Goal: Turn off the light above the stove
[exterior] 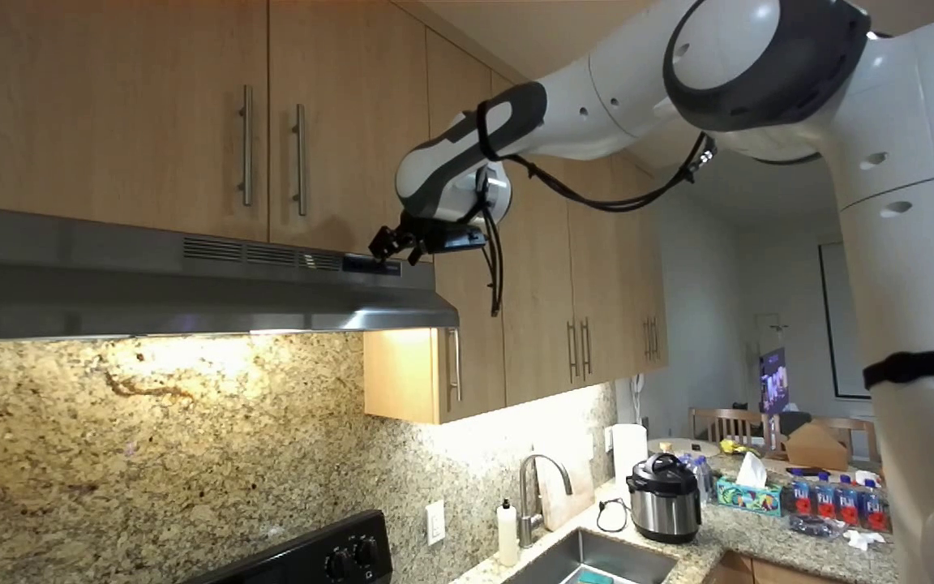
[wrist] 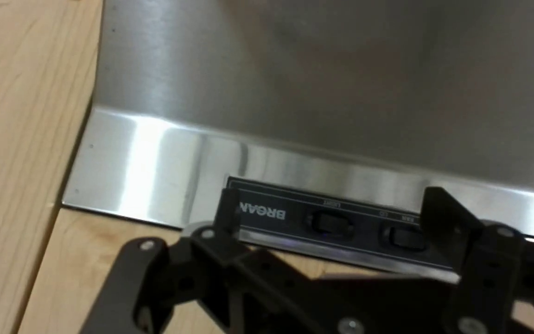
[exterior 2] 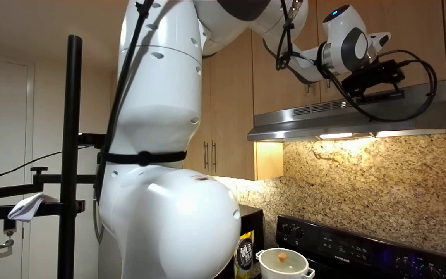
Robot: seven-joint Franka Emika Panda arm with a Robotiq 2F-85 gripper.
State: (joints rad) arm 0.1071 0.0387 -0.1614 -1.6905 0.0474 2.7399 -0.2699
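The steel range hood (exterior: 151,296) hangs above the stove (exterior 2: 347,248). The light (exterior 2: 336,135) under it is lit and brightens the granite wall. A black switch panel (wrist: 290,215) with upside-down BROAN lettering sits on the hood's front strip. It holds a light switch (wrist: 332,223) and a fan switch (wrist: 406,238). My gripper (wrist: 334,208) is open and empty, with both switches seen between its fingers; the right finger partly hides the fan switch's side. In both exterior views the gripper (exterior: 396,245) (exterior 2: 378,91) is close to the panel; contact cannot be told.
Wooden cabinets (exterior: 337,105) with bar handles (exterior: 300,158) stand directly above the hood. A lower cabinet (exterior: 402,377) is beside it. Cables (exterior 2: 401,118) loop below the wrist. A white pot (exterior 2: 283,263) stands on the stove. A sink and a pressure cooker (exterior: 665,499) are farther along the counter.
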